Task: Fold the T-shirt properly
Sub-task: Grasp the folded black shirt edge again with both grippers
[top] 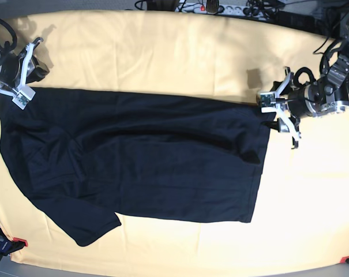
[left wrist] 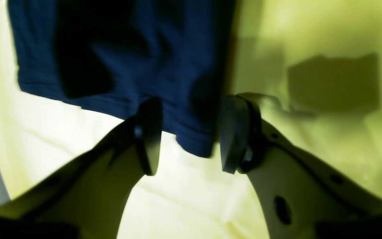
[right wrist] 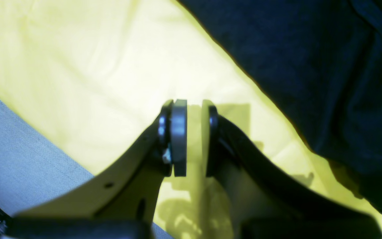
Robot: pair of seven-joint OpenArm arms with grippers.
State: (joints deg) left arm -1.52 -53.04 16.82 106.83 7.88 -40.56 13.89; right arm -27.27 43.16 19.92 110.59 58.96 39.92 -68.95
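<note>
The T-shirt [top: 145,156] lies spread across the pale yellow cloth [top: 162,52], hem toward three o'clock, one sleeve at seven, laid flat for folding. My left gripper [top: 282,109] hangs at the hem's upper corner, fingers [left wrist: 151,136] spread, the corner loose between them and unpinched. My right gripper [top: 21,72], at ten o'clock, shows pads nearly together on nothing. Blur hides any logo or collar.

Pale yellow cloth [top: 162,52] covers the table.
</note>
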